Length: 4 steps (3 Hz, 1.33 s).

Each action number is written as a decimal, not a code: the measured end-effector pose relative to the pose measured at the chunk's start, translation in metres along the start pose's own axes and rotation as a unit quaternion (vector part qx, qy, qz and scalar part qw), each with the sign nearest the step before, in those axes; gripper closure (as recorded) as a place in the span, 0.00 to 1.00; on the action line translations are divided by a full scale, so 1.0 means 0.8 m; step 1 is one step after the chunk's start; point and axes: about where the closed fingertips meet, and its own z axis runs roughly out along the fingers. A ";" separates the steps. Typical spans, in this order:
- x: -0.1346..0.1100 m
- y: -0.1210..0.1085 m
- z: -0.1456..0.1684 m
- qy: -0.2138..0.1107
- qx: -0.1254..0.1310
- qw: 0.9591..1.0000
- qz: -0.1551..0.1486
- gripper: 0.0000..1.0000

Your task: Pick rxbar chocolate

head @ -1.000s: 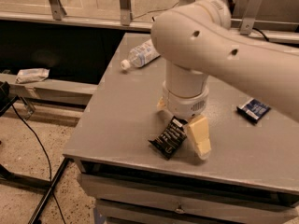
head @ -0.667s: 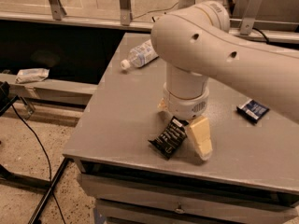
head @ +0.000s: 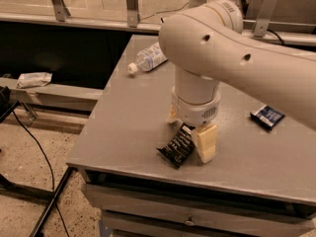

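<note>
The rxbar chocolate [head: 177, 147] is a flat black wrapper with white text. It lies at an angle near the front edge of the grey table [head: 123, 127]. My gripper [head: 189, 130] points down right over the bar's far end. One cream finger [head: 206, 143] stands at the bar's right side. The other finger [head: 172, 115] shows behind it on the left. The fingers are apart, with the bar's upper end between them. The big white arm hides the space behind the bar.
A small dark-blue wrapper with a white label [head: 267, 116] lies at the table's right. A clear plastic bottle [head: 146, 59] lies on its side at the back left. A drawer front sits below the table's edge. Cables run across the floor on the left.
</note>
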 end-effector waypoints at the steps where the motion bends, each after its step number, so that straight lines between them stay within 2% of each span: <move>1: 0.000 0.000 -0.004 0.000 0.000 1.000 0.000 0.60; 2: 0.001 0.000 -0.015 0.000 0.001 1.000 0.000 0.91; 3: 0.001 -0.001 -0.015 0.000 0.003 1.000 0.000 1.00; 4: -0.007 -0.008 -0.031 0.014 0.004 1.000 -0.019 1.00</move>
